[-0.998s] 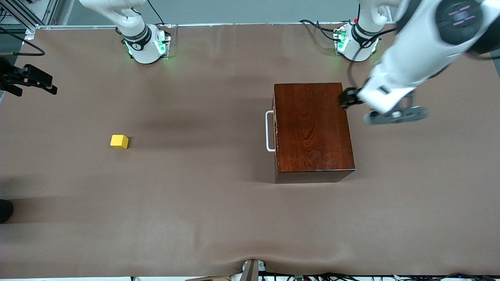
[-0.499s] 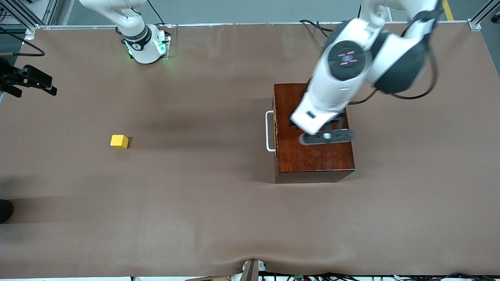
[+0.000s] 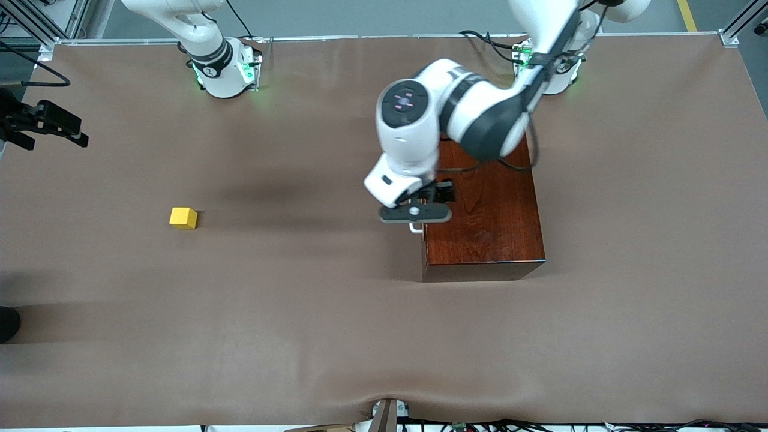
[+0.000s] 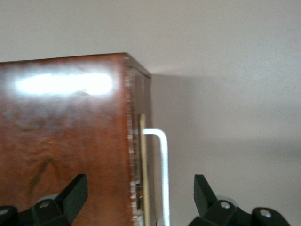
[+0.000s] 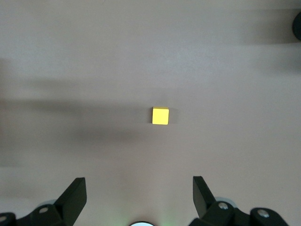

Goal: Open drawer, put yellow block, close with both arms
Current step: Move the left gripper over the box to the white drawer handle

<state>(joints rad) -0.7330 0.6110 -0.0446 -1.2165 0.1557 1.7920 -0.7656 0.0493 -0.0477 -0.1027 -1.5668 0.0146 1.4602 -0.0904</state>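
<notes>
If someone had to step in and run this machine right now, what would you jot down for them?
Left gripper: fingers open, over the drawer's white handle, holding nothing.
Right gripper: fingers open, high above the yellow block, waiting.
Drawer: shut inside the wooden box.
Block: on the table, toward the right arm's end.
Done: nothing yet.
Left: pull the drawer open, put the block in, close it.

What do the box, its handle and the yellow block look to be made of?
Box: wood, glossy dark reddish-brown, with visible grain and glare.
Handle: smooth white bar, metal or plastic; unclear.
Yellow block: matte, uniformly bright yellow cube, maybe painted wood or plastic.
</notes>
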